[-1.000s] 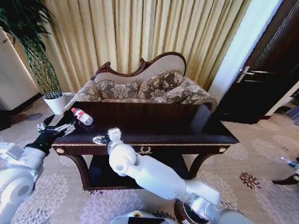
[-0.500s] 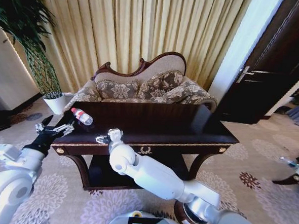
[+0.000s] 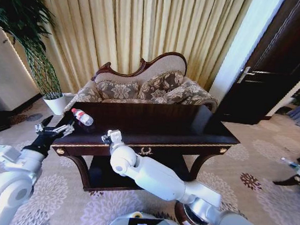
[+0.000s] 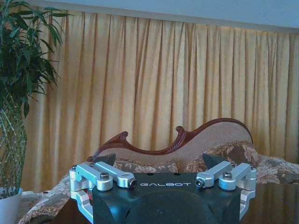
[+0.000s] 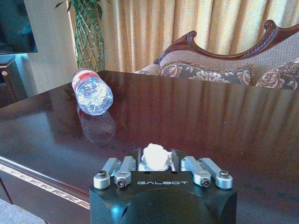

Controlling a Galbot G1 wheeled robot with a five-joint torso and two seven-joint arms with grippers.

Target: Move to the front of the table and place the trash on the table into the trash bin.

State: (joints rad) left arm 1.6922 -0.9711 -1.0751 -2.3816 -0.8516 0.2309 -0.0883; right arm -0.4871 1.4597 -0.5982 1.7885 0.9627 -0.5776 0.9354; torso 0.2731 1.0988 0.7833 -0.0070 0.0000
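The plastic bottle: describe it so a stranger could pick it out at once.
Find the dark glossy table in front of the patterned sofa. Near its left end lies the plastic bottle on its side. It is clear, with a red-and-white label, unlike the crumpled white scrap.

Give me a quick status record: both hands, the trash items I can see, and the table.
right hand: at the front edge of the table, closing on the crumpled white scrap
left hand: open, held off the table's left end
clear plastic bottle with red cap: lying on its side on the tabletop's left part, untouched
dark glossy wooden table with gold trim: directly ahead, a patterned sofa behind it
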